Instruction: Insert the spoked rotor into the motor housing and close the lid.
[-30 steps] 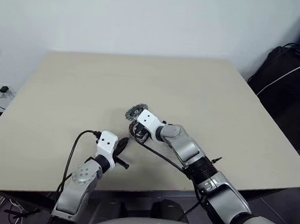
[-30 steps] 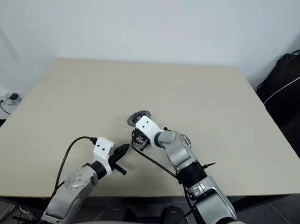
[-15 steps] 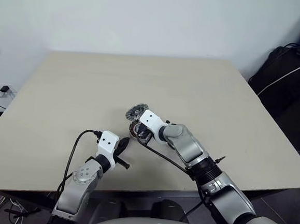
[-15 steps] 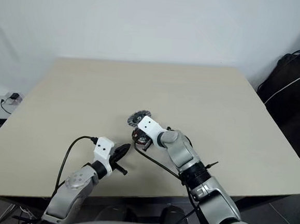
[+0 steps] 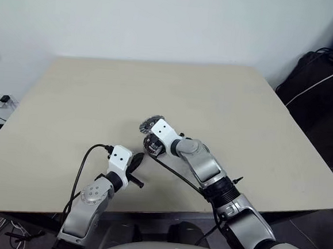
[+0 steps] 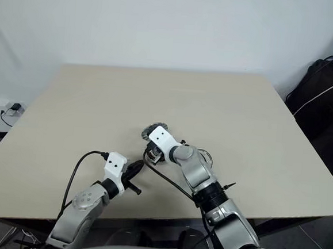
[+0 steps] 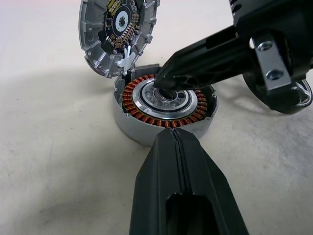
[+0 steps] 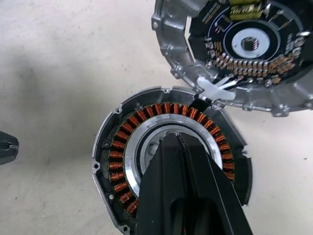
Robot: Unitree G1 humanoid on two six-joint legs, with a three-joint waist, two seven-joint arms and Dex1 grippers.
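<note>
The motor housing, a squat grey cup ringed with copper-brown windings, stands on the table in front of both arms. Its lid stands tilted up at the housing's far edge, dark ribbed face showing. My right gripper is shut, its tips pushed down into the housing's centre. They rest on a shiny silver ring with round holes; I cannot tell whether this is the spoked rotor. My left gripper is shut on nothing and points at the housing's near wall, a little short of it.
A black cable loops from my left wrist over the table's near edge. Dark bags with a white cord lie beyond the table's right edge. Bare tabletop stretches behind and to the left of the housing.
</note>
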